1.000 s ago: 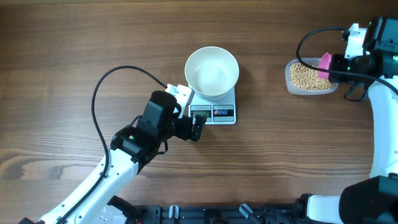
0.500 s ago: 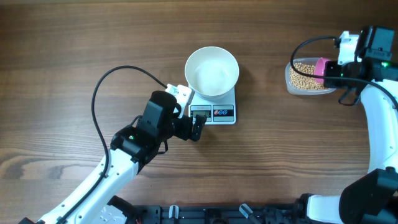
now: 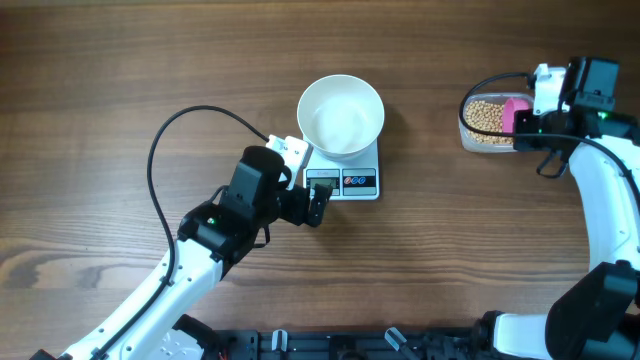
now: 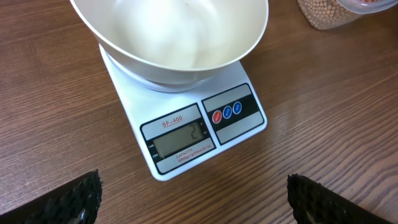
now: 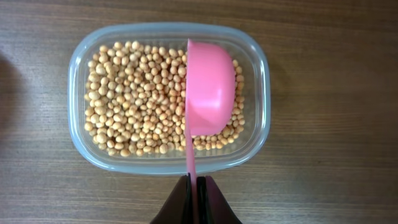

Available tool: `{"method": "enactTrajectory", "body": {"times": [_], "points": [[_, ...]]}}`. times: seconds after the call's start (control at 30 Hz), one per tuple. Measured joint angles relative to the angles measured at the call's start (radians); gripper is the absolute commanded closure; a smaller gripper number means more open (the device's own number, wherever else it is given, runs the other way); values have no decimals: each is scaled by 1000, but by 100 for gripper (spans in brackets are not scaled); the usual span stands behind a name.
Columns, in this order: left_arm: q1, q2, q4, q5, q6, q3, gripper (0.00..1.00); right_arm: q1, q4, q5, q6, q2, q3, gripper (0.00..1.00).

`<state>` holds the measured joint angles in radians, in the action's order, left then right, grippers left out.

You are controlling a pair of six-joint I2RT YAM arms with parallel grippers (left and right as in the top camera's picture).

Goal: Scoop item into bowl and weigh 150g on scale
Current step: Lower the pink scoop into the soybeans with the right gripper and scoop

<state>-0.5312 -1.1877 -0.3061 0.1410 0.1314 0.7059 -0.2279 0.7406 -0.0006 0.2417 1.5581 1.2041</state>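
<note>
Two arms work over a brown wooden tabletop (image 3: 120, 60), well apart from each other. On the far right a clear plastic tub (image 5: 261, 93) with rounded corners holds a layer of small round tan beans (image 5: 137, 99) that covers its floor. The right end effector (image 5: 194, 193) is pressed together on the thin handle of a pink scoop (image 5: 210, 87), pinching it edge-on at the near rim of the tub. The scoop's cup is turned on its side over the right half of the tub, its rounded back facing right and its flat open face turned left toward the larger spread of beans. Whether the cup touches the beans cannot be told from the wrist view. Near the middle of the tabletop the white bowl (image 3: 341, 115) stands upright on the white scale (image 3: 355, 180), covering the rear part of the platform and overhanging it at the back and left. Its inside shows plain smooth white. On the scale's front edge the grey display (image 4: 182, 140) shows a faint single digit, and to its right a dark panel carries three round buttons (image 4: 227, 112), one red and two blue. The left end effector (image 4: 199, 202) is spread wide, its dark fingers (image 4: 68, 199) at the two lower corners of the wrist view, hovering just in front of the scale's display and gripping nothing.
</note>
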Motion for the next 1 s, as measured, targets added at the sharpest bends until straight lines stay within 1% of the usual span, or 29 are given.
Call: {"method": "enactTrajectory", "body": {"times": [0.17,0.63,1.0], "points": [[0,0,0,0,0,0,0,7,0,-21,0,4,-24,96],[0,0,0,0,0,0,0,26,42,-127,0,9,-25,96],[0,0,0,0,0,0,0,26,63,-159,-2,9,-25,96]]}}
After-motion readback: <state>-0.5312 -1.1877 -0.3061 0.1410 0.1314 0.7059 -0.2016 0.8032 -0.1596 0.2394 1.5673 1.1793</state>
